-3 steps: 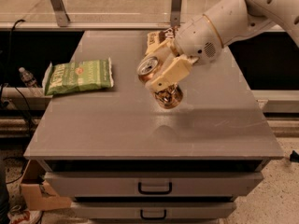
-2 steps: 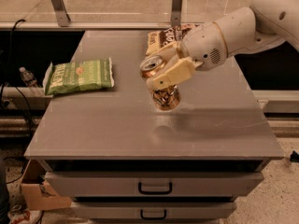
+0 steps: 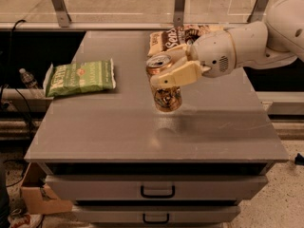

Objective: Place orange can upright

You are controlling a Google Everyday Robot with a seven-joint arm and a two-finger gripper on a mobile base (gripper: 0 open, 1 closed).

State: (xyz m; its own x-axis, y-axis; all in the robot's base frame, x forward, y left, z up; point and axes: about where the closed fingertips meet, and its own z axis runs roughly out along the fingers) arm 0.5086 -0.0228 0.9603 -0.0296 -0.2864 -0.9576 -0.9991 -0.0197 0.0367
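The orange can [image 3: 165,91] is held nearly upright over the middle of the grey cabinet top [image 3: 156,127], silver top with pull tab facing up and slightly left. My gripper [image 3: 173,70] comes in from the right on a white arm and is shut on the can's upper part, one tan finger [image 3: 183,75] across its front. The can's base is at or just above the surface; I cannot tell if it touches.
A green chip bag [image 3: 80,77] lies at the left of the top. A brown and white snack bag [image 3: 178,37] lies at the back behind the gripper. Drawers [image 3: 156,190] are below the front edge. A water bottle [image 3: 28,79] lies off the left side.
The arm has swung rightward and lower while the gripper keeps hold of the can. The can has stayed at nearly the same spot and is a bit straighter.
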